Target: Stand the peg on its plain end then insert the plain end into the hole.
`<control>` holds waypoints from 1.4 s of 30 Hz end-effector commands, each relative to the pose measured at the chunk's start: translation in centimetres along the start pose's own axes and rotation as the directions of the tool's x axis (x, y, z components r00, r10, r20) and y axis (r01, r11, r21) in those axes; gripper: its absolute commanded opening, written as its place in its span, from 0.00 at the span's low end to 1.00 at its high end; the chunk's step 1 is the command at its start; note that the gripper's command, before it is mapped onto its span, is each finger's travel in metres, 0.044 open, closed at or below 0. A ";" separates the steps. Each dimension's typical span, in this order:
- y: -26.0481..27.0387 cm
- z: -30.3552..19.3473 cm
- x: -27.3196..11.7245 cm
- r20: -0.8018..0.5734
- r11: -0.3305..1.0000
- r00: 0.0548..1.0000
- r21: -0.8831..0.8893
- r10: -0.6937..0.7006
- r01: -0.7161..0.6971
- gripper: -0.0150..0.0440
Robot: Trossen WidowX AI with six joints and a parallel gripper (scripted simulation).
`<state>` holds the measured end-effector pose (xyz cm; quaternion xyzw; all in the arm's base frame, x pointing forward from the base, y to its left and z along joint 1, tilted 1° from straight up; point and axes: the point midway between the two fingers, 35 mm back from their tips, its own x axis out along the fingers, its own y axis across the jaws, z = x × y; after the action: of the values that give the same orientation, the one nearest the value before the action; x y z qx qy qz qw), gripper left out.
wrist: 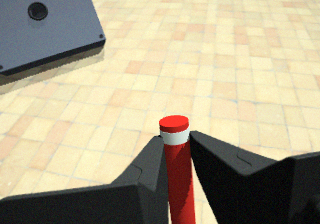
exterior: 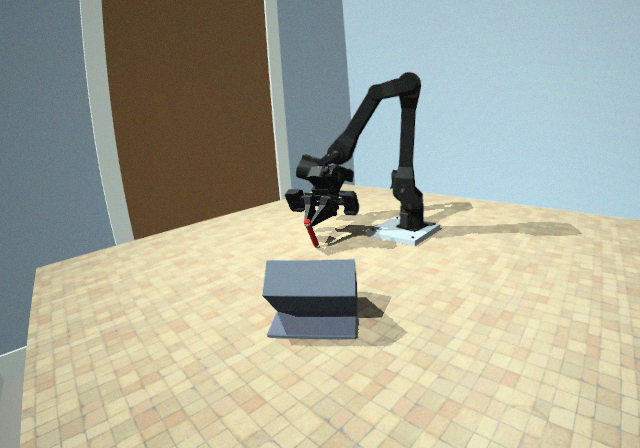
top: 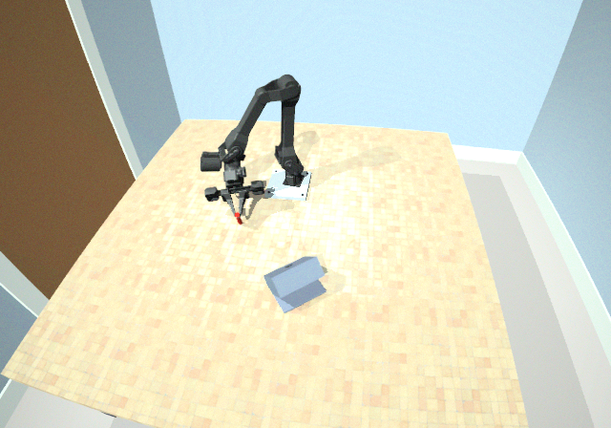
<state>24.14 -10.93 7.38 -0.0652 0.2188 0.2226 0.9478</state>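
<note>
The red peg (top: 239, 220) (exterior: 312, 235) (wrist: 181, 184) is held near its white-banded end, which points up. It leans somewhat from upright in the exterior view, with its plain end low over the table. Whether that end touches the table I cannot tell. My gripper (top: 238, 214) (exterior: 311, 223) (wrist: 175, 141) is shut on the peg, just below the band. The blue-grey sloped panel (top: 302, 277) (exterior: 310, 278) (wrist: 60, 31) stands apart from the peg. Its round dark hole (wrist: 37, 11) shows in the wrist view, upper left, and is empty.
The arm's white base plate (top: 296, 194) (exterior: 413, 238) is behind and to the right of the gripper in the top and exterior views. The tiled wooden table (top: 394, 314) (exterior: 465, 355) carries the panel and base. A wall stands behind the arm.
</note>
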 end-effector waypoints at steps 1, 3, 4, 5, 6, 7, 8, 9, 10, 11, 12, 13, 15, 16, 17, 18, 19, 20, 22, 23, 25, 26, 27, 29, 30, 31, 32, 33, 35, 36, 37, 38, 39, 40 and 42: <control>0.1 -0.2 -0.2 0.043 1.000 0.999 0.002 0.002 -0.002 0.34; 0.1 -0.3 -0.4 0.060 1.000 0.998 0.002 0.002 -0.002 0.34; 0.1 -0.3 -0.4 0.069 1.000 0.998 0.002 0.002 -0.002 0.34; 0.1 -0.4 -0.5 0.078 1.000 0.997 0.002 0.002 -0.002 0.34; 0.1 -0.4 -0.5 0.086 1.000 0.996 0.002 0.002 -0.002 0.34; 0.1 -0.5 -0.6 0.095 1.000 0.995 0.002 0.002 -0.002 0.34; 0.1 -0.5 -0.6 0.103 1.000 0.995 0.002 0.002 -0.002 0.34; 0.1 -0.5 -0.7 0.112 1.000 0.994 0.002 0.002 -0.003 0.34; 0.1 -0.6 -0.8 0.121 1.000 0.993 0.002 0.002 -0.003 0.34; 0.1 -0.6 -0.8 0.129 1.000 0.992 0.002 0.002 -0.003 0.34; 0.1 -0.7 -0.9 0.138 1.000 0.990 0.001 0.002 -0.003 0.34; 0.1 -0.7 -0.9 0.146 1.000 0.989 0.001 0.002 -0.003 0.34; 0.1 -0.8 -1.0 0.163 1.000 0.987 0.001 0.002 -0.003 0.34; 0.1 -0.8 -1.1 0.172 1.000 0.985 0.001 0.002 -0.003 0.34; 0.1 -0.9 -1.1 0.180 1.000 0.984 0.001 0.002 -0.003 0.34; 0.1 -0.9 -1.2 0.189 1.000 0.982 0.001 0.002 -0.003 0.34; 0.1 -1.0 -1.2 0.197 1.000 0.980 0.001 0.002 -0.003 0.34; 0.1 -1.0 -1.3 0.205 1.000 0.979 0.001 0.002 -0.003 0.34; 0.1 -1.1 -1.4 0.222 1.000 0.975 0.001 0.002 -0.003 0.34; 0.1 -1.1 -1.4 0.231 1.000 0.973 0.001 0.002 -0.003 0.34; 0.2 -1.2 -1.5 0.247 1.000 0.969 0.001 0.002 -0.003 0.34; 0.2 -1.3 -1.6 0.256 1.000 0.967 0.001 0.002 -0.003 0.34; 0.2 -1.3 -1.6 0.264 1.000 0.965 0.001 0.002 -0.003 0.34; 0.2 -1.4 -1.7 0.281 1.000 0.960 0.001 0.003 -0.003 0.34; 0.2 -1.5 -1.8 0.289 1.000 0.957 0.001 0.003 -0.003 0.34; 0.2 -1.5 -1.8 0.297 1.000 0.955 0.001 0.003 -0.003 0.34; 0.2 -1.6 -1.9 0.306 1.000 0.952 0.001 0.003 -0.003 0.34; 0.2 -1.6 -1.9 0.314 1.000 0.949 0.001 0.003 -0.003 0.34; 0.2 -1.6 -1.9 0.305 1.000 0.952 0.001 0.003 -0.004 0.34; 0.2 -1.5 -1.9 0.295 1.000 0.955 0.001 0.003 -0.004 0.34; 0.2 -1.5 -1.9 0.284 1.000 0.959 0.001 0.002 -0.003 0.34; 0.2 -1.5 -2.0 0.283 1.000 0.959 0.001 0.002 -0.003 0.34; 0.2 -1.5 -2.0 0.282 1.000 0.959 0.001 0.002 -0.003 0.34; 0.2 -1.5 -2.0 0.283 1.000 0.959 0.001 0.002 -0.003 0.34; 0.2 -1.6 -1.9 0.286 1.000 0.958 0.000 0.002 -0.002 0.34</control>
<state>21.94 -11.87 6.89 -0.0325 0.0773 0.2308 0.9694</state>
